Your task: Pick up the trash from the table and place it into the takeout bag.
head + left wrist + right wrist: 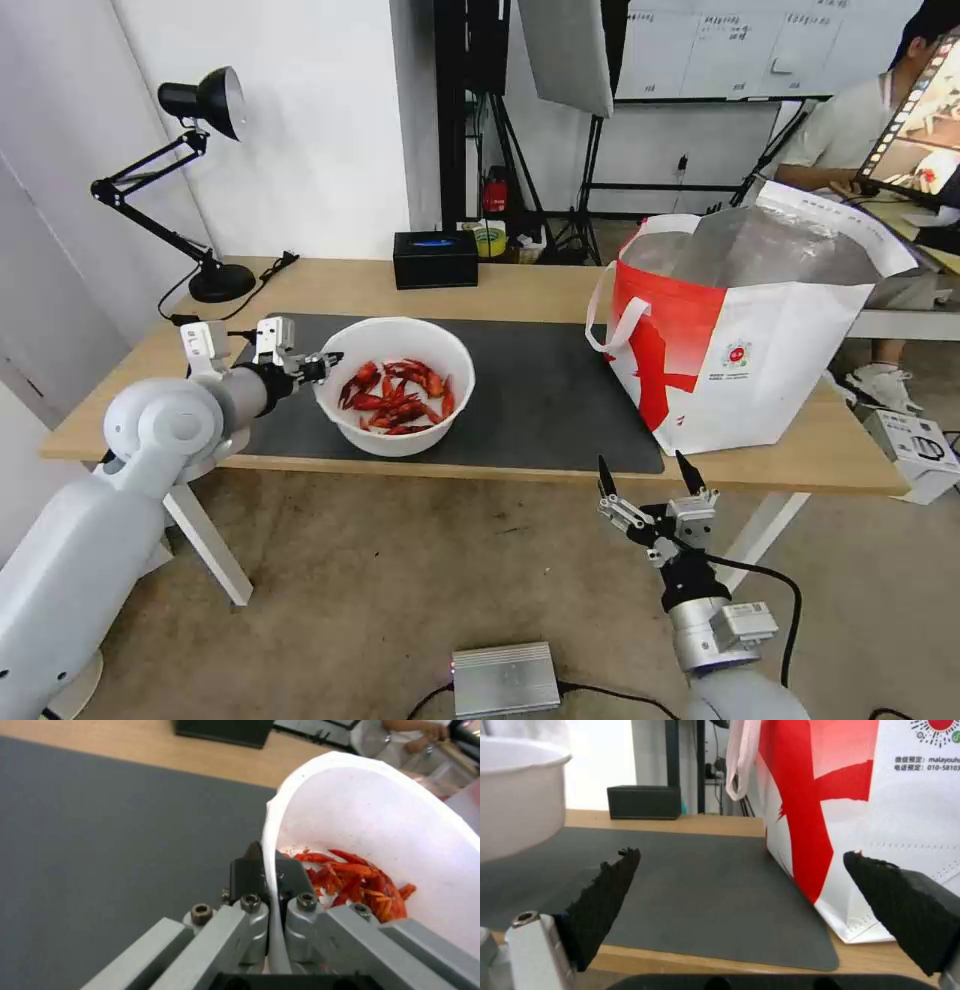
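Head view, bowl: I see the white bowl point(396, 385) of red shells point(398, 396) held up over the dark mat point(545, 400), toward the mat's left half.
Head view, left gripper: my left gripper point(322, 366) is at the bowl's left rim, clenched on that rim, with the arm reaching in from off the mat's left edge.
Head view, bag: the red-and-white bag point(745, 335) stands right of the bowl, well apart from it, its base partly on the mat's right edge and partly on the bare table point(520, 285); the mouth is open and I can see foil lining.
Head view, right gripper: my right gripper point(648, 478) hangs in front of the table's near edge, below the bag's left corner, fingers spread wide and touching nothing.
Head view, other: a black box point(435, 259) sits behind the bowl on the wood; a desk lamp point(195, 180) stands at the far left corner of the table.
Left wrist view, grip: the fingertips point(255, 870) pinch the bowl point(380, 825) wall, one outside and one inside, with the shells point(357, 877) lying just beside the inner one.
Right wrist view, right gripper: the two black pads point(605, 900) stand far apart with nothing between them; beyond them lie the mat point(705, 885), the bag point(840, 802) wall near one pad, and the bowl point(515, 795) side near the other.
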Controlling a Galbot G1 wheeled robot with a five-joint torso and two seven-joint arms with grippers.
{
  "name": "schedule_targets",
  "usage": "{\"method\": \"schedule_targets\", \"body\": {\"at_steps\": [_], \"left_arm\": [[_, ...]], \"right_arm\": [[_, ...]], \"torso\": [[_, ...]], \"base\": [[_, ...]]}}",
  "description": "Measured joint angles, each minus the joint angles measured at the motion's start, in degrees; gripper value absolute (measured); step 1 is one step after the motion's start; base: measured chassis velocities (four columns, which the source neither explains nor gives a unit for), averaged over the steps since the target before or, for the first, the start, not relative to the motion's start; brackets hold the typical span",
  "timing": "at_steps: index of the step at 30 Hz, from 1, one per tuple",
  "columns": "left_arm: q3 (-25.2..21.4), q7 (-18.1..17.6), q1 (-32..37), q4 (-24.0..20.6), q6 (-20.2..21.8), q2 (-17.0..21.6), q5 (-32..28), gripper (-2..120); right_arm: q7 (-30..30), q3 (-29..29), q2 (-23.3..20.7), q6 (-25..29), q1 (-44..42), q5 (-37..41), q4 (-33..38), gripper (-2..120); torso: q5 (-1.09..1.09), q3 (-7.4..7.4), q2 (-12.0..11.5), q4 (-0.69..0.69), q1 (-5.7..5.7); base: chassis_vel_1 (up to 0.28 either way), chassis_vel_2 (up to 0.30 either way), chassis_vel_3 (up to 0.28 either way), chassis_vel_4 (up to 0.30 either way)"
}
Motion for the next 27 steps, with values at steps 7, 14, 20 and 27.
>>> {"method": "schedule_targets", "body": {"at_steps": [7, 14, 20, 27], "left_arm": [[5.13, -2.28, -6.10, -1.33, -0.03, -1.22, -3.06, 0], [8.81, -3.55, -11.09, -2.46, -0.03, -2.47, -6.06, 0], [9.87, -3.64, -13.07, -4.86, -0.03, -2.11, -8.31, 0], [10.98, -4.07, -15.00, -8.30, -0.03, -1.20, -11.33, 0]], "right_arm": [[0.00, 0.00, 0.00, 0.00, 0.00, 0.00, 0.00, 100], [0.00, 0.00, 0.00, 0.00, 0.00, 0.00, 0.00, 100], [0.00, 0.00, 0.00, 0.00, 0.00, 0.00, 0.00, 100], [0.00, 0.00, 0.00, 0.00, 0.00, 0.00, 0.00, 100]], "torso": [[0.00, 0.00, 0.00, 0.00, 0.00], [0.01, 0.00, 0.00, -0.01, 0.00], [0.00, 0.00, -0.01, 0.00, 0.01], [0.00, 0.00, 0.00, 0.01, 0.00]], "base": [[0.000, 0.000, 0.000, 0.000], [0.000, 0.000, 0.000, 0.000], [0.000, 0.000, 0.000, 0.000], [0.000, 0.000, 0.000, 0.000]]}}
